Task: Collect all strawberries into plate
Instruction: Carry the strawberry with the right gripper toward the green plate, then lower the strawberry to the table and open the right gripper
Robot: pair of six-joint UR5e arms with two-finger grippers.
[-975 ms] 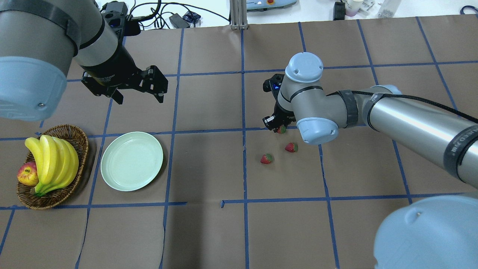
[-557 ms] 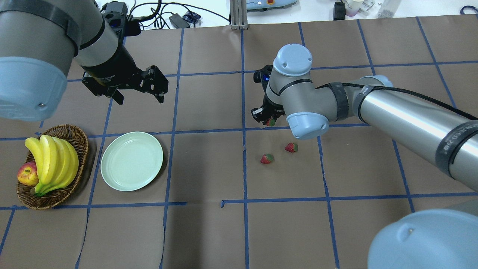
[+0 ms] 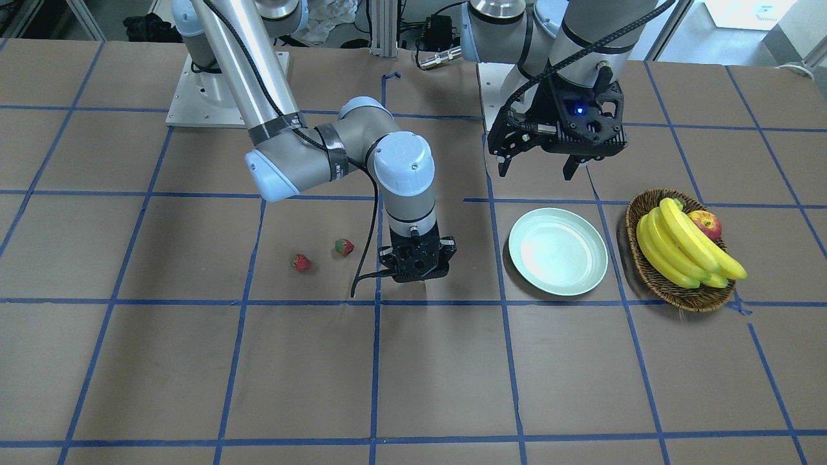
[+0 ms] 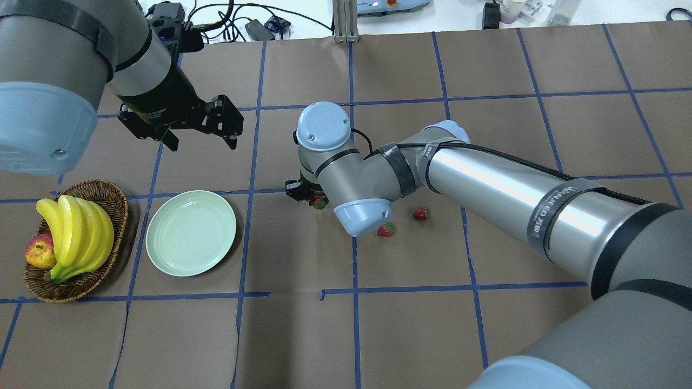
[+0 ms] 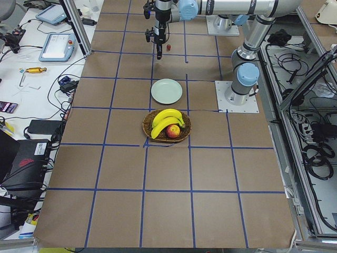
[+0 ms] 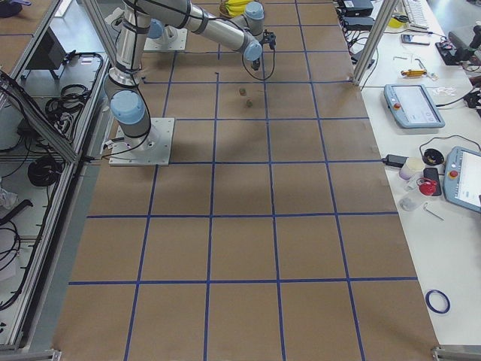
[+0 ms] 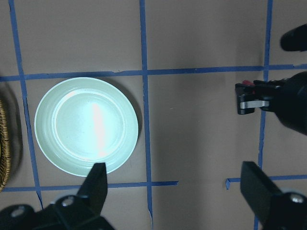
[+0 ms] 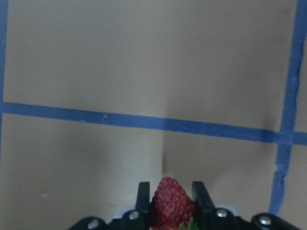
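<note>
The fingers (image 8: 142, 195) of the right gripper (image 8: 170, 191) clamp a strawberry (image 8: 171, 201) from both sides. In the overhead view, the plate (image 4: 190, 232) lies at its 9 o'clock, well apart, and two other strawberries (image 4: 385, 230) lie at 4 o'clock. The left gripper (image 7: 176, 184) hangs with its fingers spread wide, empty.

The plate (image 4: 190, 232) lies between the basket (image 4: 122, 216) and two strawberries (image 4: 385, 230).

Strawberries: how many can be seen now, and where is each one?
3. One strawberry is clamped in the right gripper, not yet over the plate. A second strawberry and a third strawberry lie apart on the brown table. None seems hidden.
</note>
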